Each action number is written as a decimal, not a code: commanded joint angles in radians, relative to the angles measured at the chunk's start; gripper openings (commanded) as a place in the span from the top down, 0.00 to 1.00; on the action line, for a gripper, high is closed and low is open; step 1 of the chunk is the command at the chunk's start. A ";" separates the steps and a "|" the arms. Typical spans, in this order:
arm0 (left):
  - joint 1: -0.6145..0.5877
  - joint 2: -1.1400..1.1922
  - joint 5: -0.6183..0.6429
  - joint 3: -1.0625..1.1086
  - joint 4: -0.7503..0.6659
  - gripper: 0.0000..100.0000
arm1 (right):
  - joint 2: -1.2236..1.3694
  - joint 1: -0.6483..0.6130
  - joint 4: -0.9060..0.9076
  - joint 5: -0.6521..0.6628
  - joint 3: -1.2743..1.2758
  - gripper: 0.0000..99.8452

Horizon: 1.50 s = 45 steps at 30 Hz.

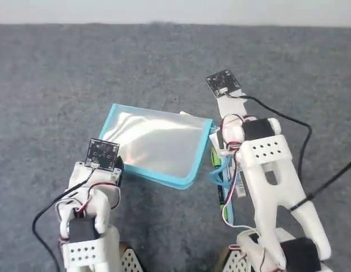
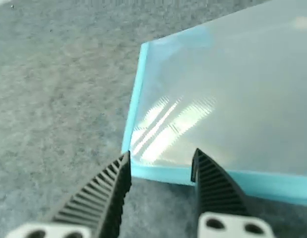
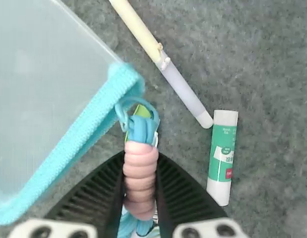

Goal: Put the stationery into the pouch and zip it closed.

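Observation:
A translucent pouch [image 1: 155,144] with a cyan border lies flat on the grey carpet. My left gripper [image 2: 162,161] is open, its black fingers astride the pouch's cyan edge [image 2: 158,172] close to a corner. At the opposite end, my right gripper [image 3: 140,161] is shut on the pink ribbed zipper pull [image 3: 140,171], which hangs by a blue strap [image 3: 142,128] from the zipper ring at the pouch's corner [image 3: 124,79]. Beside that corner on the carpet lie a yellow and pale pen [image 3: 160,62] and a green and white glue stick [image 3: 221,156].
Grey carpet [image 1: 62,73] spreads around the pouch, with bare room at the back and left. The right arm [image 1: 269,164] stands over the pouch's right end, with a green item [image 1: 216,158] and a blue strap [image 1: 221,177] beneath it. A pale wall runs along the far edge.

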 commanded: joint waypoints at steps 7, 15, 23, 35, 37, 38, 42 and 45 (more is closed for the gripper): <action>0.035 -0.015 0.081 -0.079 -0.092 0.81 | -0.071 0.133 0.090 -0.077 -0.101 0.99; 0.262 0.021 0.103 -0.013 -0.238 0.81 | -0.061 -0.012 0.260 -0.005 -0.454 0.99; 0.423 0.190 0.103 -0.077 -0.293 0.81 | -0.008 -0.331 0.453 0.064 -0.761 0.99; 0.454 0.407 0.166 -0.153 -0.397 0.81 | -0.054 -0.420 0.320 0.137 -0.480 0.99; 0.387 0.374 0.167 -0.153 -0.397 0.81 | -0.101 -0.372 0.260 0.135 -0.382 0.99; 0.354 0.353 0.169 -0.153 -0.393 0.81 | -0.128 -0.346 0.216 0.133 -0.322 0.99; 0.247 0.229 0.238 -0.153 -0.318 0.81 | -0.243 -0.266 0.008 0.086 -0.031 0.99; 0.189 0.095 0.255 -0.151 -0.221 0.81 | -0.303 -0.219 -0.127 0.078 0.146 0.99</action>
